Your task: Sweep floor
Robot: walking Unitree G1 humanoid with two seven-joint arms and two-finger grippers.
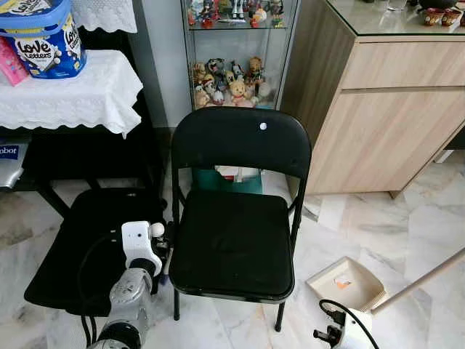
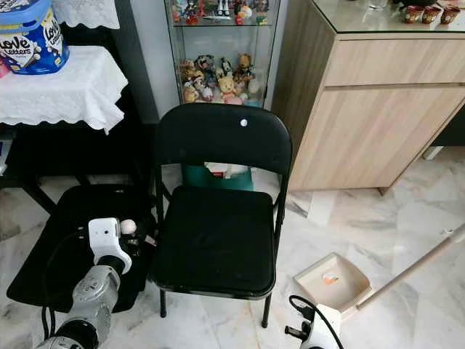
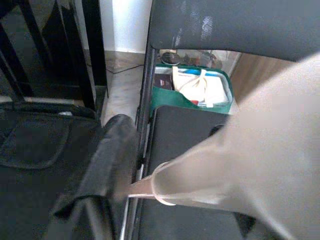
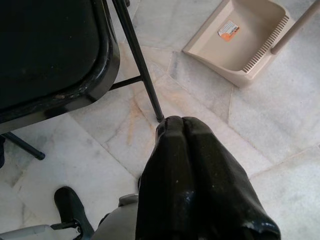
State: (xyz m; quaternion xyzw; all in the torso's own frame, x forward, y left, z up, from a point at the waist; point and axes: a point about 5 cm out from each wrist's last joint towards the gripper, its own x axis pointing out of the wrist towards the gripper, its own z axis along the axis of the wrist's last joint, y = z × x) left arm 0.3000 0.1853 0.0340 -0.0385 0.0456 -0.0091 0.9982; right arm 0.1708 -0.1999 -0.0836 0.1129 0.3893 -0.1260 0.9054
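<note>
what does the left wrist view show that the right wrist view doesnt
The left wrist view alone shows the green box of things on the floor behind the chair, a black bag beside the chair, and a pale tube held close to the camera by the left hand.

The right wrist view alone shows the beige dustpan with its stick handle on the marble floor, and the right hand with its fingers shut, holding nothing.

Both show the black folding chair.
</note>
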